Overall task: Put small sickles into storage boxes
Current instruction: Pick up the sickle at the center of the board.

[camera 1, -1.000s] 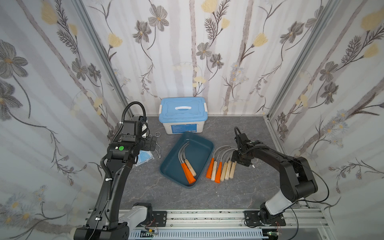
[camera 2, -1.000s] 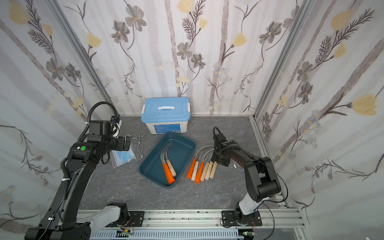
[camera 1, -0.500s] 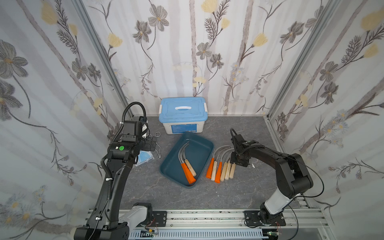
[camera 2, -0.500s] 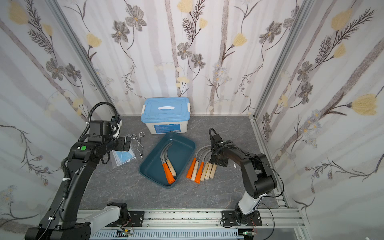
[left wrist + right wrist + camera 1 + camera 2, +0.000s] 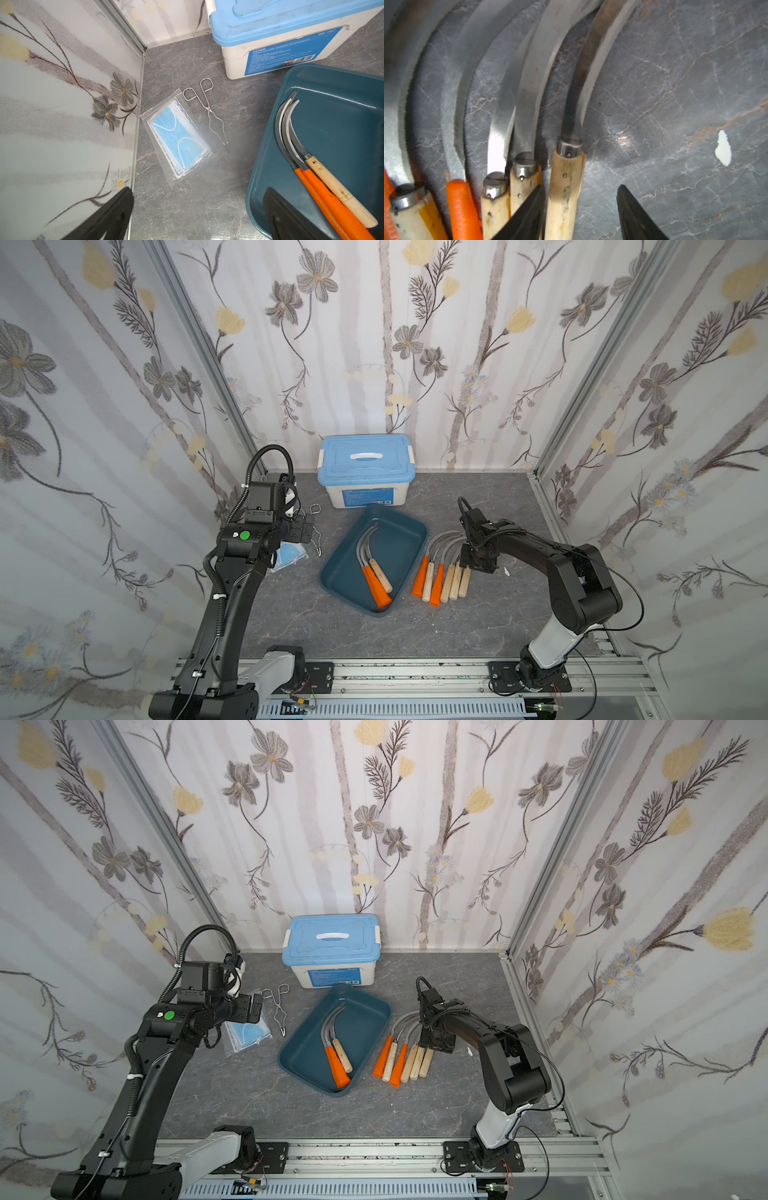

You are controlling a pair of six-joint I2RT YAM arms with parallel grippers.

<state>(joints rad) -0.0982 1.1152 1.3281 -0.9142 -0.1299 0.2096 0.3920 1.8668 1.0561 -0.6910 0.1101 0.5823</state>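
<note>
Right of the tray, the open right end effector is straddling the outermost sickle; the left end effector is hovering open left of the tray

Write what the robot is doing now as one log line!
right gripper: open, straddling handle of end wooden-handled sickle | left gripper: open, empty | teal tray: sickles inside | step: grasp not yet made

Past second: right gripper edged inward, jaws narrowing a little. Its fingers now straddle the outermost wooden-handled sickle.
</note>
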